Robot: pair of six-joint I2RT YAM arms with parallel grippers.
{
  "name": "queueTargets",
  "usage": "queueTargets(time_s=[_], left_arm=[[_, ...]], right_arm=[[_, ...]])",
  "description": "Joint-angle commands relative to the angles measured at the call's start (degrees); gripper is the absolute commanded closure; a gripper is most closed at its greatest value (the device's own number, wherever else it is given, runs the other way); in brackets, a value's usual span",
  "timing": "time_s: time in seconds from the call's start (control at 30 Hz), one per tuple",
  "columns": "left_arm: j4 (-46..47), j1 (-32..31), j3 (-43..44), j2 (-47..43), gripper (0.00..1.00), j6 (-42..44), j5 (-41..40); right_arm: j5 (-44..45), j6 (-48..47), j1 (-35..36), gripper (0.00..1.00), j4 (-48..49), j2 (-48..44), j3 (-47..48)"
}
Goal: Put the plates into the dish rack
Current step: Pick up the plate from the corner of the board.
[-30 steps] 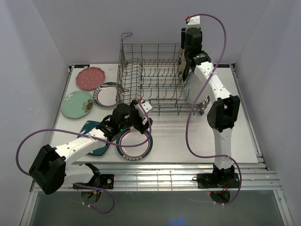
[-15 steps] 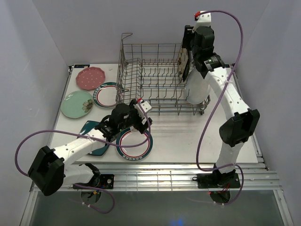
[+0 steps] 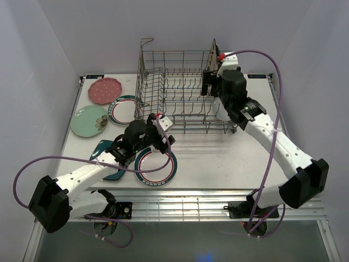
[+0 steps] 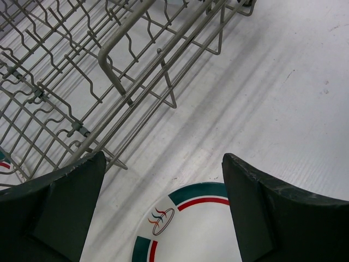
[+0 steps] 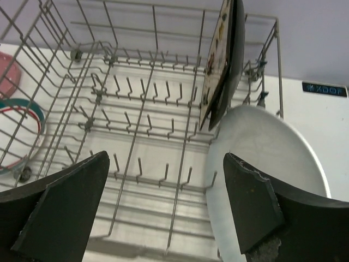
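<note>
The grey wire dish rack [image 3: 174,93] stands at the back middle. Two floral square plates [image 3: 211,65] stand upright side by side near its right end [image 5: 221,71]. A white oval plate [image 5: 272,158] leans just right of them. My right gripper [image 3: 209,83] hovers open over the rack's tines [image 5: 166,202], holding nothing. My left gripper [image 3: 162,134] is open above the far rim of a teal-and-red-rimmed white plate [image 3: 156,167], which shows between the fingers [image 4: 191,229]. The rack's front wires [image 4: 109,71] lie just beyond it.
Left of the rack lie a pink dotted plate [image 3: 104,90], a mint green plate [image 3: 89,120] and a second rimmed round plate [image 3: 123,109]. A teal square plate [image 3: 109,164] lies partly under my left arm. Purple cables loop from both arms.
My right gripper has opened and let go of the floral square plate, which now stands in the rack; the arm has pulled back. The left arm shifted slightly.
</note>
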Motion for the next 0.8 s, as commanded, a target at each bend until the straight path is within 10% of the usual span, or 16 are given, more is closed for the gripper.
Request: queueTargets(time_s=[0.0, 0.77], left_arm=[[0.9, 0.3, -1.3, -3.0, 0.02, 0.5, -0.3], [4.2, 1.8, -3.4, -5.2, 0.02, -0.1, -2.5]], right_arm=[[0.4, 2.4, 1.4, 0.10, 3.7, -7.7, -6.7], [-20.1, 15.6, 9.0, 0.03, 8.5, -34.1, -40.3]])
